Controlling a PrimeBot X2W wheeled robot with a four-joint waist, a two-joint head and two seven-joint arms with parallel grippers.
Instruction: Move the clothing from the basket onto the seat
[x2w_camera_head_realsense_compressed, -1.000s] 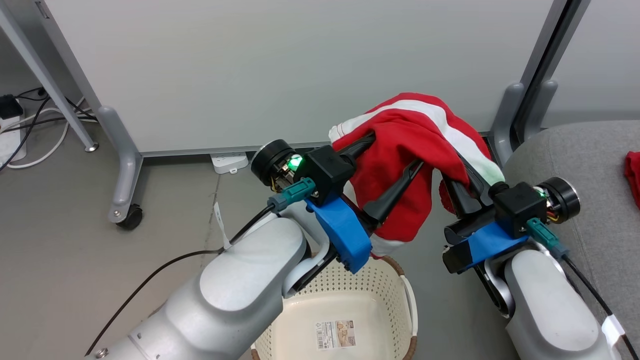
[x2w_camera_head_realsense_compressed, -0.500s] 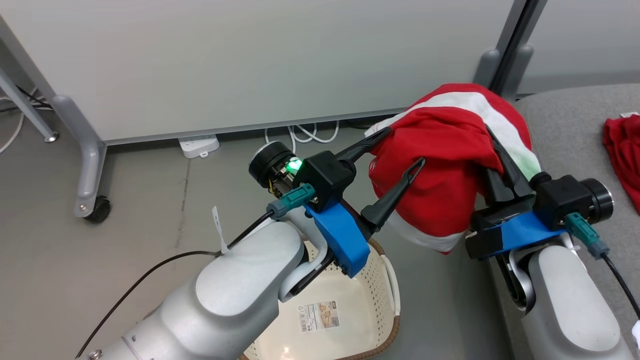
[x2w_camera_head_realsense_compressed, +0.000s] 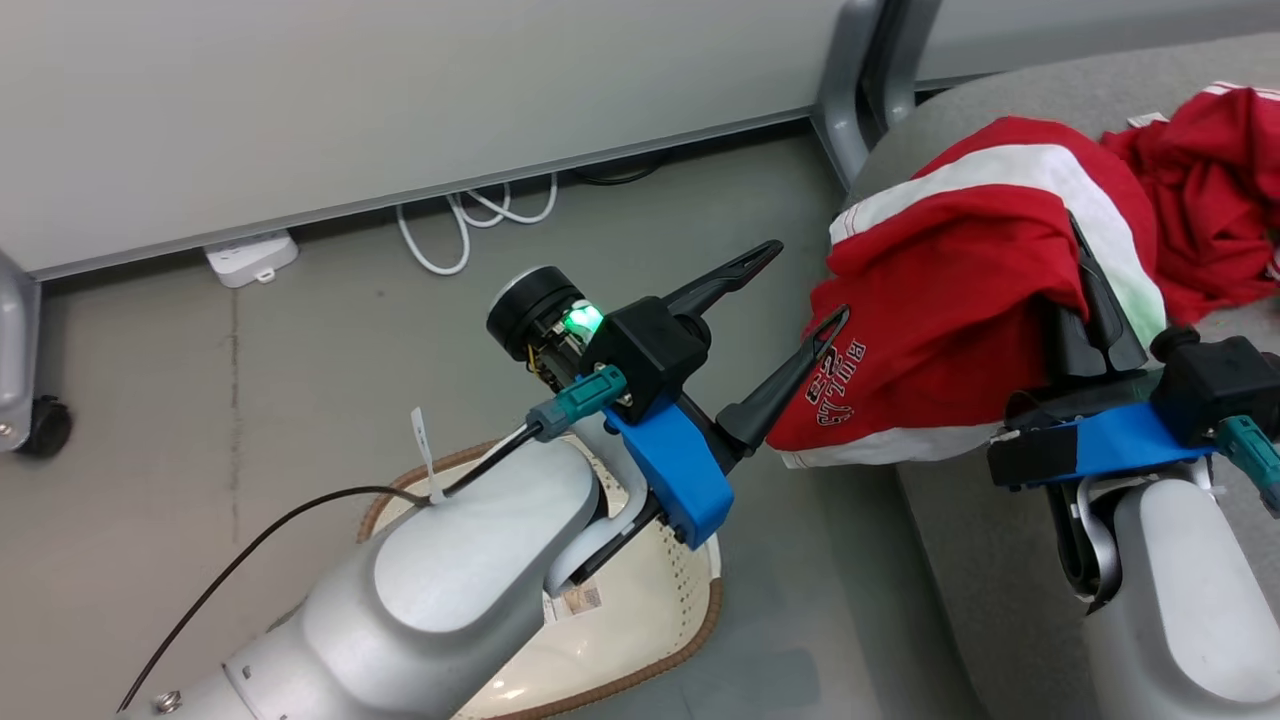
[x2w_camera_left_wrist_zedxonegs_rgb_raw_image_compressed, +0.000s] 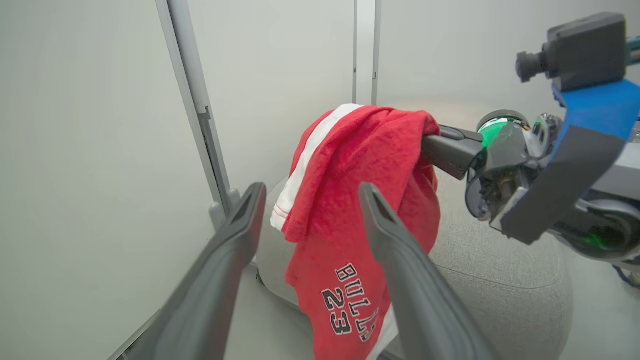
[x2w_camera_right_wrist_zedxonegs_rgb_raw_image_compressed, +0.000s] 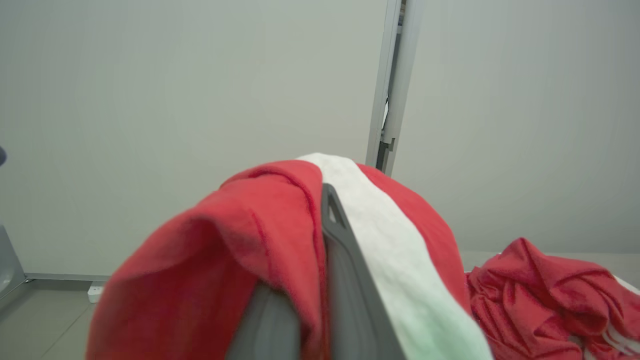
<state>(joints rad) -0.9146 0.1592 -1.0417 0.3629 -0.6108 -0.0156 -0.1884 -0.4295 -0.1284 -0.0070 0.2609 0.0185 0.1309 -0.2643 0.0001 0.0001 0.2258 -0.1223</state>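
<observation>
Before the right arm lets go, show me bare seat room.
Bare grey seat lies between its floor-side edge and the right arm, below the held shorts. Beyond them it is crowded: a crumpled red garment lies there.

A pale partition panel (x2w_camera_head_realsense_compressed: 400, 100) stands on a grey floor (x2w_camera_head_realsense_compressed: 250, 400). At its foot lie a white power strip (x2w_camera_head_realsense_compressed: 250, 258) and looped white cables (x2w_camera_head_realsense_compressed: 470, 215). A black caster (x2w_camera_head_realsense_compressed: 45, 427) sits at the far left.

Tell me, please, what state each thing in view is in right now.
left pincer, open and empty.
right pincer, shut on printed garment.
printed garment, lifted, draped over the right pincer.
second garment, crumpled on the seat.
basket, on floor, no clothing in its visible part.
seat, bearing the second garment.
</observation>
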